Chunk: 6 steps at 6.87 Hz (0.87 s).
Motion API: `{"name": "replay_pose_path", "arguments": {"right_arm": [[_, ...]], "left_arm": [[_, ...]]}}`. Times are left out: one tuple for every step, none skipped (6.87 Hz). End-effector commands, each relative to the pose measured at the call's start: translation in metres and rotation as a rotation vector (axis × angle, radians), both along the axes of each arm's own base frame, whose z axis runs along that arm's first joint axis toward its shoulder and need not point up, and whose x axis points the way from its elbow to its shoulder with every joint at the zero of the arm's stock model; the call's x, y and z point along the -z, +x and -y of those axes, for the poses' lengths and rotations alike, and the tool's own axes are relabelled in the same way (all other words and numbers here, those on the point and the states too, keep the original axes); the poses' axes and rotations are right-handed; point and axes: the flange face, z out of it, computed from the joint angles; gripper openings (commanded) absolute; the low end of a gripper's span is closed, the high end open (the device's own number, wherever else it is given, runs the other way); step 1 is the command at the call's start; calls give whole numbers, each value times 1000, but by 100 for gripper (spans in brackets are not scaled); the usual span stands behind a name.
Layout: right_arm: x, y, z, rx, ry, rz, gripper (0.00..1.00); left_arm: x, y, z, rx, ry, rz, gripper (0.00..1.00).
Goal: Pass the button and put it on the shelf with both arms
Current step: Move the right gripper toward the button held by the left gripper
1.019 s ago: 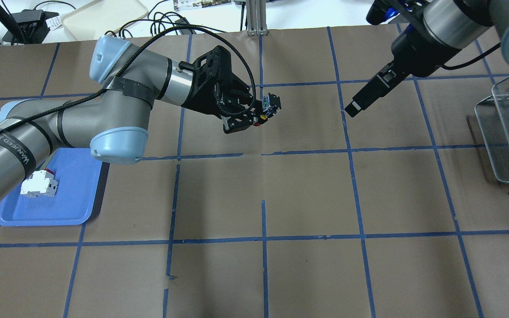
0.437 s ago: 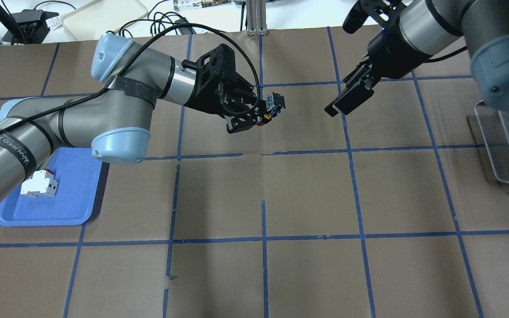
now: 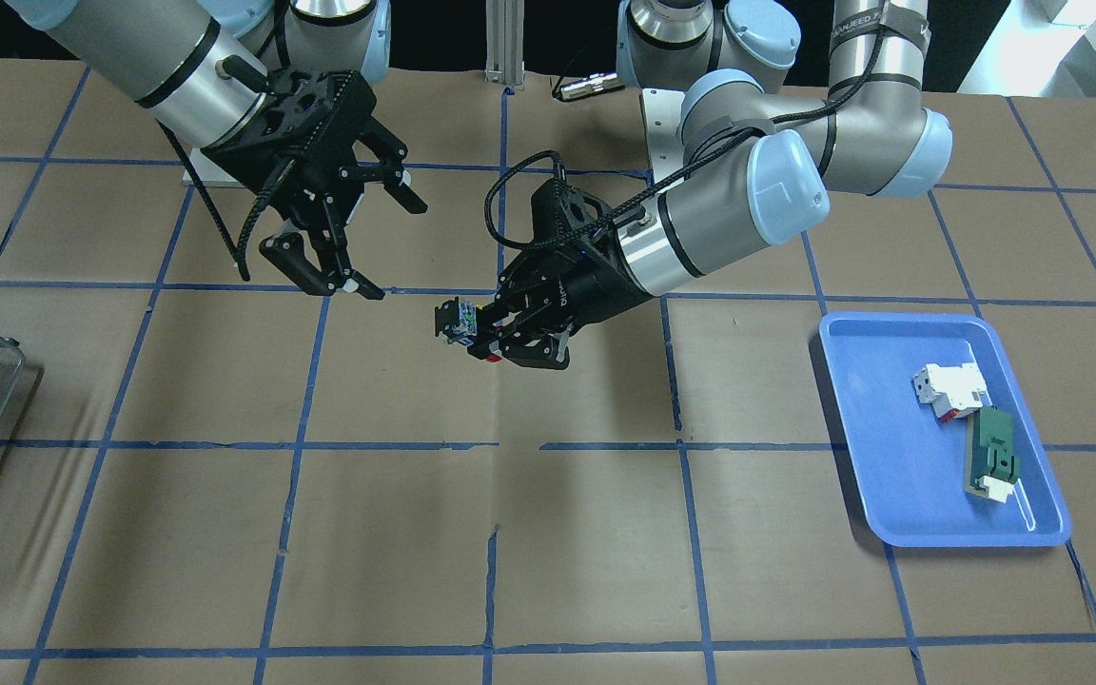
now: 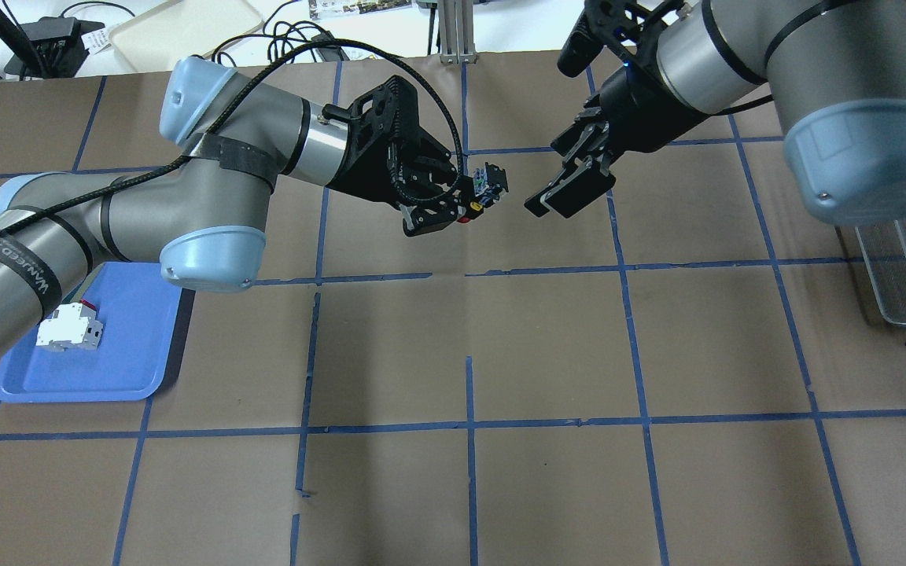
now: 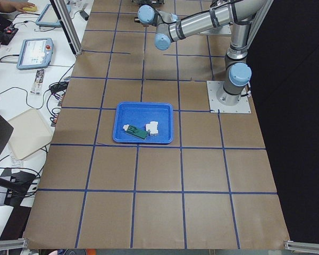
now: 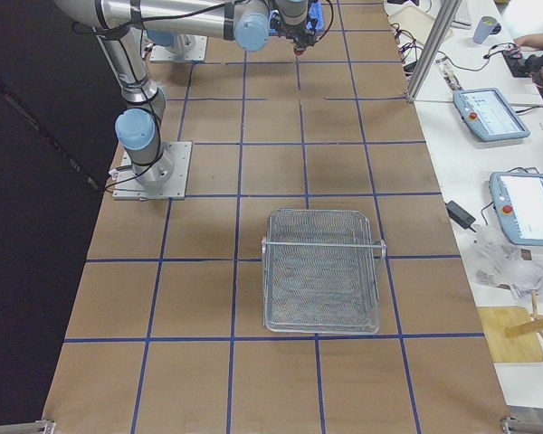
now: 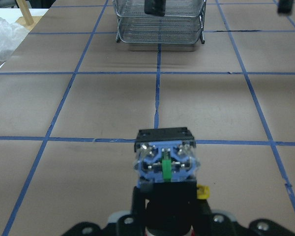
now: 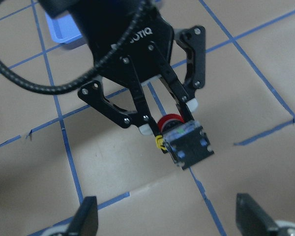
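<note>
My left gripper [image 4: 462, 209] is shut on the button [image 4: 488, 182] and holds it above the table, its squarish terminal end pointing away from the gripper. The red cap and black body show between the fingers in the right wrist view [image 8: 187, 145]. The button also shows in the front view [image 3: 460, 322] and the left wrist view [image 7: 164, 164]. My right gripper [image 4: 549, 206] is open and empty, a short way from the button's terminal end, facing it. The wire-mesh shelf [image 4: 905, 267] stands at the table's right side, partly behind my right arm, and is seen whole in the right side view [image 6: 321, 271].
A blue tray [image 3: 852, 419] holds a white block with red [image 3: 949, 388] and a green-and-white flat part [image 3: 990, 461]. In the overhead view the tray [image 4: 123, 369] lies partly under my left arm. Blue tape lines grid the brown table.
My right arm has swung left and its open gripper is now close to the button. My left gripper, still holding the button, has barely moved.
</note>
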Motion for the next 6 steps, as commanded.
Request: {"name": "replay_pose_path", "arguments": {"right_arm": [[10,12,10,-112,-114,9,100],[28,14,20,-214,-153,0,100],[26,12,23,-230,-171,-25,100],[29,8,23,-236,-173,-70,100],[30,11,25,-242,-173,-70,100],[33,25,20,-262,-165,-67,100]], "left_arm": [[-2,0,-1,0,-3,1,0],[-3,0,-2,1,-4,1,0],[-4,0,-2,1,-6,0,1],[-4,1,-2,-1,-6,0,1],[-4,1,-2,-2,-3,1,1],[-4,1,-2,-2,-3,1,1]]}}
